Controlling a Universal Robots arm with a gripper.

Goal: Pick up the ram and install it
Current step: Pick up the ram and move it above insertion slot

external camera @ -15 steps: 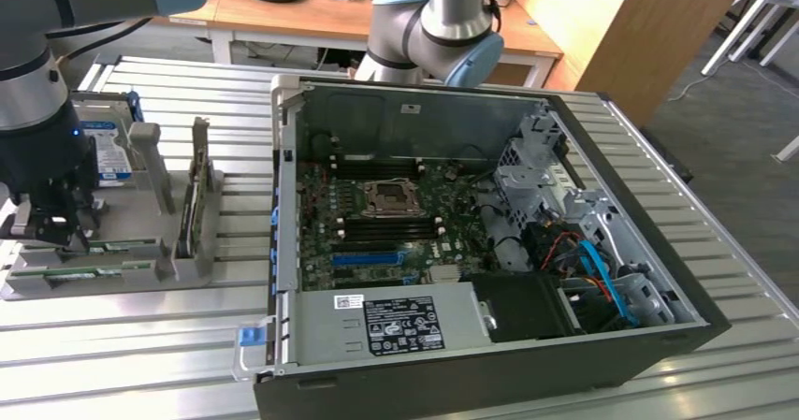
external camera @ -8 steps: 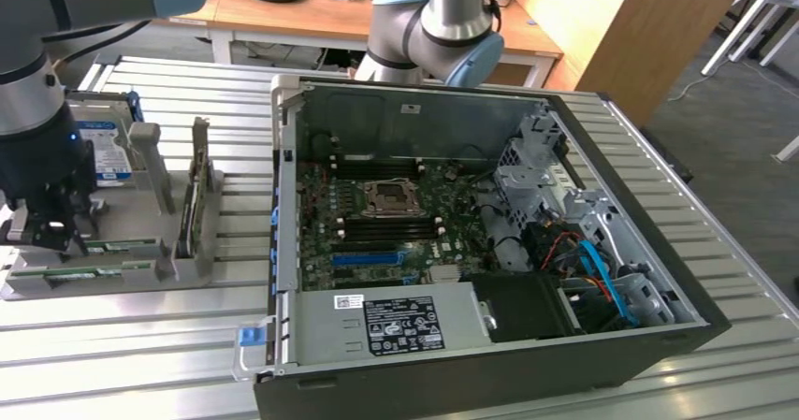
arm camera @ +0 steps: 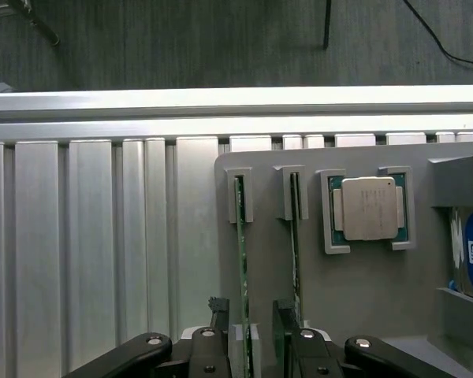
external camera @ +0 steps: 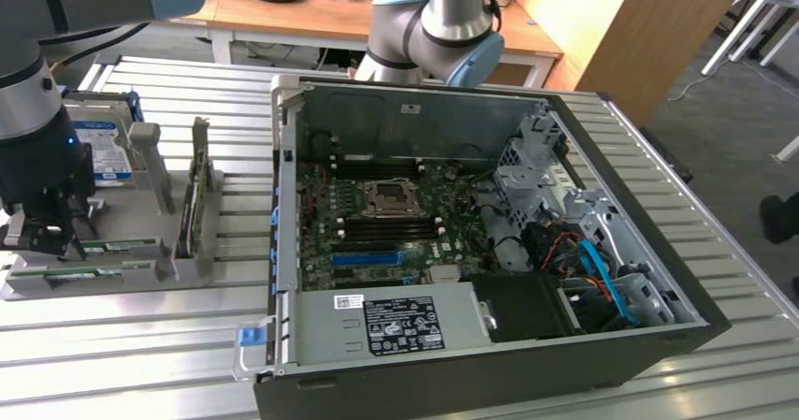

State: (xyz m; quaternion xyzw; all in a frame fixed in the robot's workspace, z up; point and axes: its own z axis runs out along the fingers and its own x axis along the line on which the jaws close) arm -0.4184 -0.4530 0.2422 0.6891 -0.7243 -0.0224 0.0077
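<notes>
Two green ram sticks stand on edge in the slots of a grey holder (arm camera: 363, 291). One ram (arm camera: 240, 260) runs between the fingers of my gripper (arm camera: 250, 311). The second ram (arm camera: 296, 260) lies just outside one black finger (arm camera: 284, 315). The jaws stand open on either side of the first stick, with a gap at each face. In the exterior view my gripper (external camera: 50, 240) hangs low over the holder's near end at the exterior view's left, where a ram (external camera: 119, 247) lies.
The holder also carries a processor chip (arm camera: 368, 209), a blue-labelled hard drive (external camera: 100, 149) and a dark expansion card (external camera: 196, 191). The open computer case (external camera: 287, 205) lies at the exterior view's right, its motherboard (external camera: 399, 224) exposed. Ribbed aluminium table (arm camera: 87, 252) surrounds the holder.
</notes>
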